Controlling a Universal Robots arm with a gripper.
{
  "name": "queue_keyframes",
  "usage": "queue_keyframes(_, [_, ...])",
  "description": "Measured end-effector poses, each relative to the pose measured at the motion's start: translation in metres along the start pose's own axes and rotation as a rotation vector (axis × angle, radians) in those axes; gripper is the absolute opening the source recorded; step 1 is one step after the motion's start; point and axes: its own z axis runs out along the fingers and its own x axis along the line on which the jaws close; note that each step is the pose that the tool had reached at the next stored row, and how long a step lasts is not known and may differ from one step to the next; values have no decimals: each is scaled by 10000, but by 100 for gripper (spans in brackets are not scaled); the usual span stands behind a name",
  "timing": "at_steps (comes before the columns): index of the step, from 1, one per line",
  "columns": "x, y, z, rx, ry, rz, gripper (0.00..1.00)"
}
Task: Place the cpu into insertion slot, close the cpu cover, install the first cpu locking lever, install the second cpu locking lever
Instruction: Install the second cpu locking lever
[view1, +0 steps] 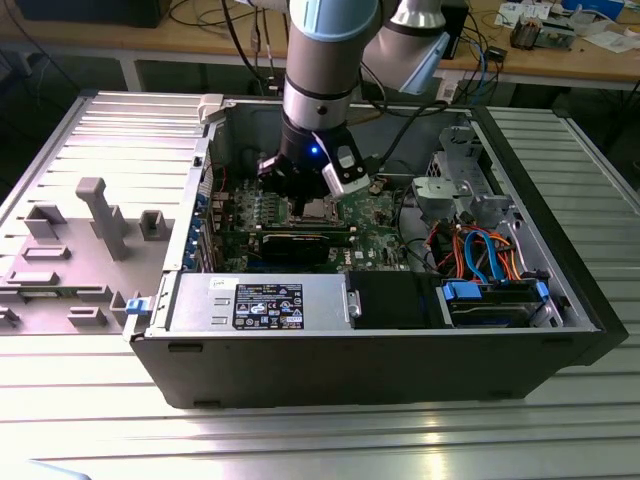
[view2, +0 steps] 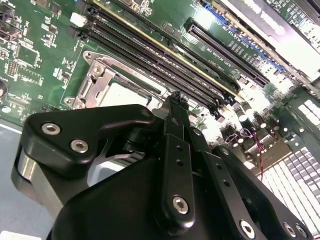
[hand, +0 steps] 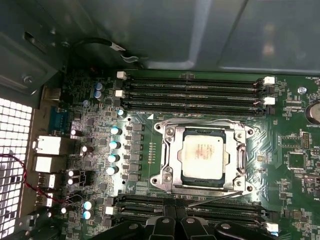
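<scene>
- The black two-fingered gripper (hand: 175, 220) is hovering at the socket's edge, beside a memory slot; its fingers are sitting pressed together, holding nothing.
- The square silvery-topped cpu (hand: 202, 154) is lying in the metal-rimmed insertion slot (hand: 165, 150), with the thin silver cpu cover (hand: 240, 155) framing it, apparently down.
- A thin wire locking lever (hand: 215, 198) is lying slanted along the socket's near edge, seemingly unlatched; the fingertips risk slipping off it onto the green board (hand: 295, 165).

Overhead light is glaring off the bench (view1: 420, 440); case (view1: 400, 360) interior is sitting dim. Second wrist view is blowing out near the vent grille (view2: 295, 185), arm body blurring close.
</scene>
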Motion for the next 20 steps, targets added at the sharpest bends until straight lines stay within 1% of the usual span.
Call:
queue_keyframes(1, [-1, -1, 15, -2, -1, 0, 11])
queue_keyframes(3, [-2, -11, 48, -28, 9, -50, 11])
queue_keyframes(8, [10, -51, 91, -77, 19, -146, 11])
queue_keyframes(10, [17, -64, 102, -116, 22, -194, 11])
queue_keyframes(12, [27, -76, 118, -201, 24, -278, 11])
queue_keyframes(13, [30, -79, 124, -230, 25, -306, 11])
queue_keyframes(14, [34, -83, 135, -278, 25, -344, 11])
queue_keyframes(16, [34, -88, 151, -335, 24, -387, 11])
queue_keyframes(17, [34, -94, 162, -355, 25, -405, 11])
queue_keyframes(20, [35, -101, 163, -356, 29, -410, 11])
